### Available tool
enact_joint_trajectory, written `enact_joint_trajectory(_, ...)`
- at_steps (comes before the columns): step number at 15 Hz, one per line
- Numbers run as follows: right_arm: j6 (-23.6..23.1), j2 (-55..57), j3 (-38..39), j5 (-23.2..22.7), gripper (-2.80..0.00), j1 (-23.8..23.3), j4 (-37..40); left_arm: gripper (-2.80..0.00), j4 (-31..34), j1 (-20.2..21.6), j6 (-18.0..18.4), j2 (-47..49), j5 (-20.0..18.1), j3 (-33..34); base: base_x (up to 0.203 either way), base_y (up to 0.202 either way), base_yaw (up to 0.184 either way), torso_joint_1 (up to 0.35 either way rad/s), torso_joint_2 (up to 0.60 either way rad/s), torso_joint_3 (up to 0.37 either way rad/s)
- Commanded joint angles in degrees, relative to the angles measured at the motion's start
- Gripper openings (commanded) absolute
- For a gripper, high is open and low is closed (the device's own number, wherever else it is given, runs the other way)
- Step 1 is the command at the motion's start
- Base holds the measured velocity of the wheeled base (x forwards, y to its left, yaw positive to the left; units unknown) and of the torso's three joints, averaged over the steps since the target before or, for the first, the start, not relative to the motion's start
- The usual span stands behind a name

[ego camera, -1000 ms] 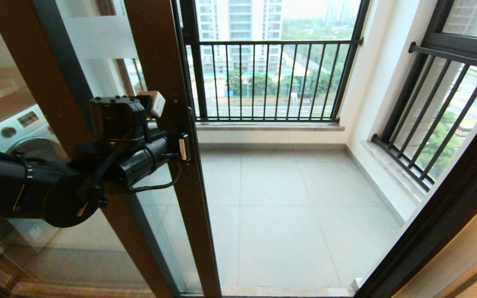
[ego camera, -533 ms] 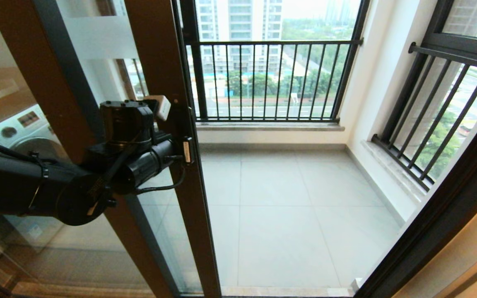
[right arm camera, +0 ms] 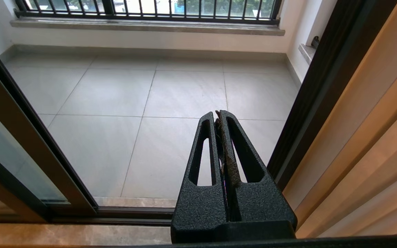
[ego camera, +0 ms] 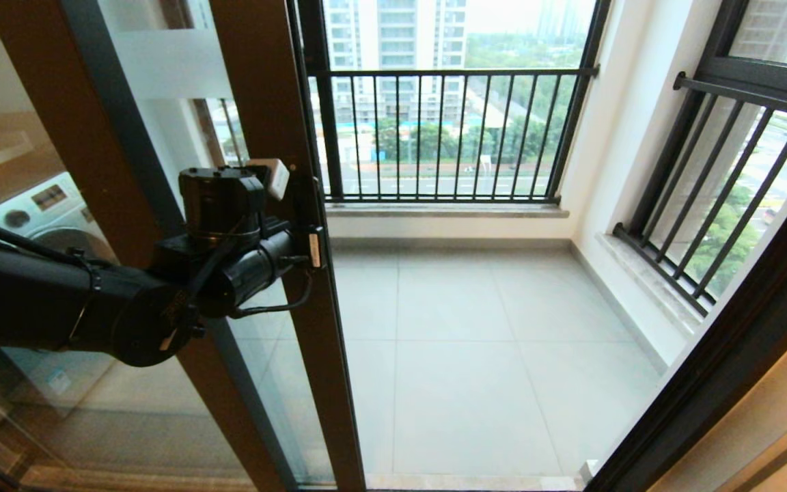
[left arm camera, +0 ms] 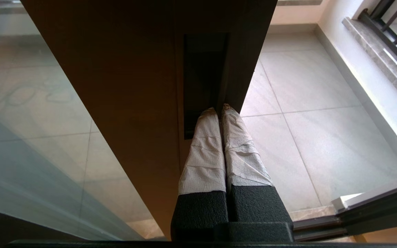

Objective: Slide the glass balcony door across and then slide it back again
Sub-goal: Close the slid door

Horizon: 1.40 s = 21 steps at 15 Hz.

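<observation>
Evidently midway: glass balcony door (ego camera: 161, 75) stands mostly open, doorway wide. Left gripper (left arm camera: 219, 111) fingers closed, hooked in handle slot (left arm camera: 203, 72); right gripper (right arm camera: 218, 115) parked, closed, empty.

right gripper (right arm camera: 218, 115) fingers pressed together, hanging over grey floor tiles (right arm camera: 184, 93). Glass balcony door (right arm camera: 29, 144) at 9 o'clock, barred window (right arm camera: 150, 8) at 12, dark door frame (right arm camera: 315, 93) at 3.

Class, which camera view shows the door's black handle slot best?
The left wrist view: the handle slot sits close and unobstructed in the glass balcony door's stile, the shut left end effector at it. In the head view the arm hides it; the right wrist view misses it.
</observation>
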State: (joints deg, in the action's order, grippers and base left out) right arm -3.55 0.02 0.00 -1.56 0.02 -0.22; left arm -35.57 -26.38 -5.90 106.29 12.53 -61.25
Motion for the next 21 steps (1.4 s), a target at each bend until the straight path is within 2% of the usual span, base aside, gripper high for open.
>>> enact_joint_trajectory(1, -0.06, -0.02, 0.0, -0.02, -2.8, 0.03, -0.04, -2.8, -0.29, -0.82, -0.16, 0.82, -0.05, -0.1, 0.0, 0.0, 0.0, 0.0, 0.0, 0.0)
enact_joint_trajectory(11, -0.06, -0.02, 0.0, -0.06, -2.8, -0.02, -0.04, -2.8, -0.49, -4.66, -0.43, 1.22, 0.21, 0.19, 0.0, 0.0, 0.0, 0.0, 0.0, 0.0)
enact_joint_trajectory(15, -0.06, -0.02, 0.0, -0.02, -2.8, -0.02, -0.04, -2.8, -8.63, -5.88, 0.0, 2.61, 0.2, 1.57, 0.0, 0.0, 0.0, 0.0, 0.0, 0.0)
enact_joint_trajectory(21, -0.06, -0.02, 0.0, -0.03, -2.8, 0.06, -0.04, -2.8, -8.9, -6.77, -0.16, 2.17, 0.23, 1.74, 0.0, 0.0, 0.0, 0.0, 0.0, 0.0)
